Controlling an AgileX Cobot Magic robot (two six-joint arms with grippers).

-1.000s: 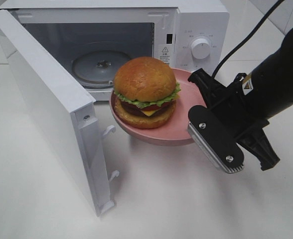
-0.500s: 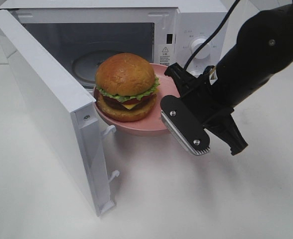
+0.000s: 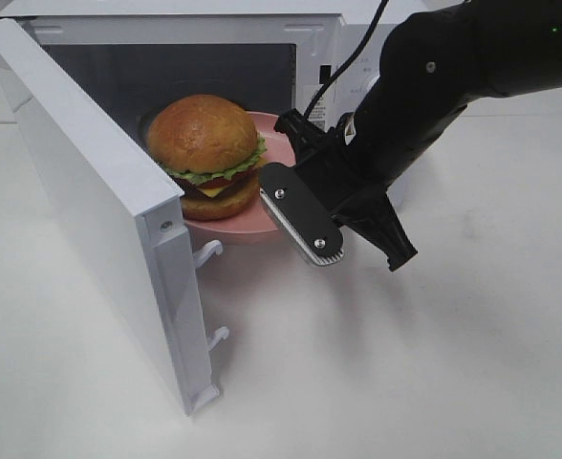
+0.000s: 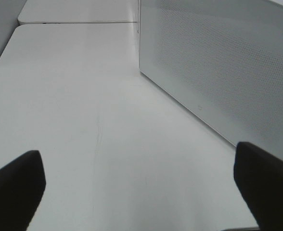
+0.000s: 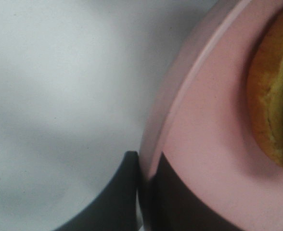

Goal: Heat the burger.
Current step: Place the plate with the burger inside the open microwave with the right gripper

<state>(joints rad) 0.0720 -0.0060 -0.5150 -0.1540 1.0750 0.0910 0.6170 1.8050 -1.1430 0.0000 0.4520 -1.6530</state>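
- Open white microwave oven (image 3: 214,10): round pink plate (image 3: 277,142) bearing golden-bunned burger (image 3: 205,143) in its doorway.
- Right gripper (image 3: 274,151): clamped on plate rim.
- Left gripper (image 4: 139,202): fingers wide, beside microwave.

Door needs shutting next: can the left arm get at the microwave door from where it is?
Probably yes. The left tool is open and empty, and its camera shows only bare table between it and what looks like the side panel of the microwave.
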